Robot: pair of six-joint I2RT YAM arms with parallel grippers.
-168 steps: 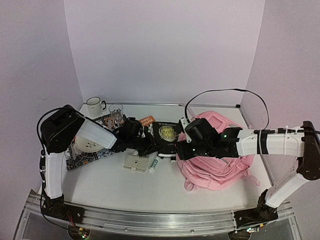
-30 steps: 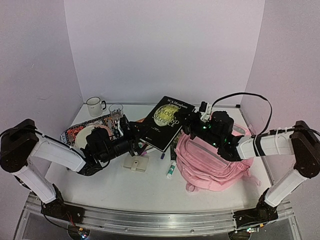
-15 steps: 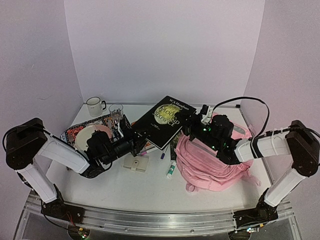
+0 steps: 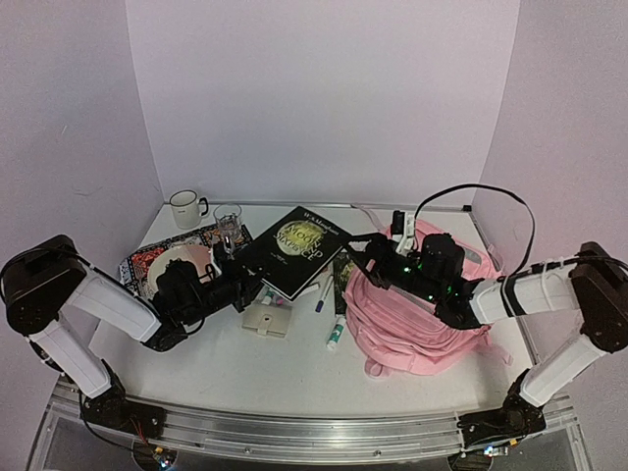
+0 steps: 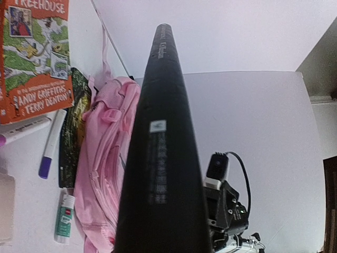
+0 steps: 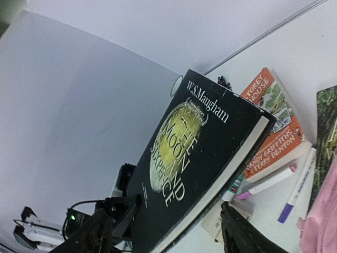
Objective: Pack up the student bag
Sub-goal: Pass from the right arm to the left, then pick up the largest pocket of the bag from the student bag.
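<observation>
Lying just beside right claw (image 4: 361, 257), student bag (image 4: 422, 326), left claw (image 4: 243, 285) gripping book (image 4: 294, 250)

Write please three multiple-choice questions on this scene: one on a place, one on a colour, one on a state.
1. Where on the table does the mug stand?
A. Near edge
B. Back left
C. Back right

2. What colour is the bag?
A. Blue
B. Green
C. Pink

3. What holds the black book?
A. The left gripper alone
B. The right gripper alone
C. Nothing; it lies flat

Key:
1 B: the top view shows the mug by the back wall, on the left.
2 C: the fabric is light pink all over.
3 A: the book is tilted up with its low corner in the left gripper, while the right gripper is open and off the book.
</observation>
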